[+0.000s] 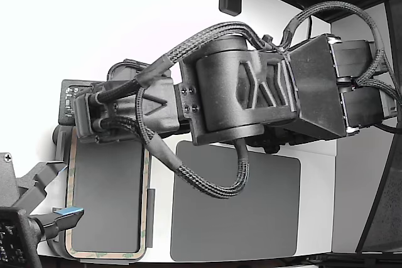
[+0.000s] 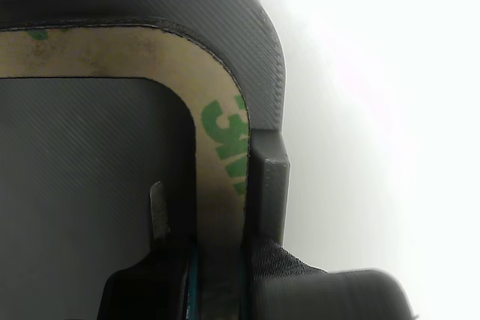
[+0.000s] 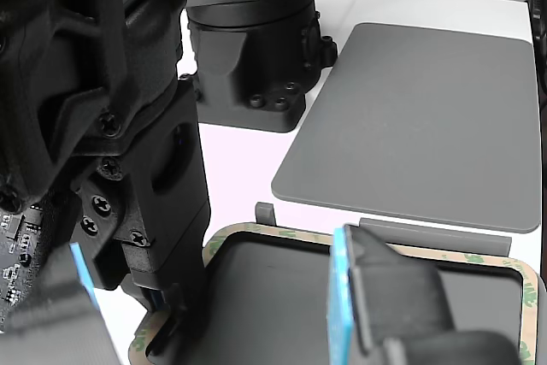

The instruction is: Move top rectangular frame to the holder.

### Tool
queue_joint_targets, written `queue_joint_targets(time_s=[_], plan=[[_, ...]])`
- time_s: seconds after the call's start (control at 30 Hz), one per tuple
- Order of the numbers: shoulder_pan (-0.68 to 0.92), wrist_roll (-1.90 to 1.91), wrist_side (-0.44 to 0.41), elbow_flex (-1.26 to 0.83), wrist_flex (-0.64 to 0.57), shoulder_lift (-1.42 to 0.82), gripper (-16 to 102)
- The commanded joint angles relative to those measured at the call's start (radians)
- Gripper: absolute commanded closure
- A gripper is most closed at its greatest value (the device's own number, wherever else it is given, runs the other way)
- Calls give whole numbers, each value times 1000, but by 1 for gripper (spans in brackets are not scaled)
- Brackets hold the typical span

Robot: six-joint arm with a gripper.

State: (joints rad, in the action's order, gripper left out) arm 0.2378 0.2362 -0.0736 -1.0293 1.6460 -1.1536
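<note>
Frame [image 1: 70, 174] lies in the holder [image 1: 150, 218] at the exterior view's left, beside a dark mat [image 1: 235, 202] on the worktop [image 1: 160, 174]; fingers [image 2: 206, 275] straddle its edge, clamp state can't tell; risk: adhesive-looking strip buckles w/ pull.

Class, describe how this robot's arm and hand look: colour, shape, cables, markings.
The arm is matte black, blocky printed plastic with ribbed layer lines and visible screws. Braided black cables loop along it. The hand is black and boxy; a second black hand carries a blue pad.
</note>
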Motion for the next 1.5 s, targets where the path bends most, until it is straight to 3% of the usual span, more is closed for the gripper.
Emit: queue_joint_targets(time_s=[0.0, 0.2, 0.47, 0.7, 0.8, 0.97, 1.17, 1.47], plan=[[-12, -9, 2, 31, 9, -21, 89], [-12, -28, 5, 38, 9, -21, 64], [-8, -26, 9, 38, 9, -21, 57], [-8, -17, 8, 40, 9, -21, 16], [-8, -25, 9, 46, 9, -21, -13], [-8, -11, -11, 46, 9, -46, -14], [-18, 81, -101, -3, 8, -176, -14], [-106, -74, -103, -115, -35, -420, -14]])
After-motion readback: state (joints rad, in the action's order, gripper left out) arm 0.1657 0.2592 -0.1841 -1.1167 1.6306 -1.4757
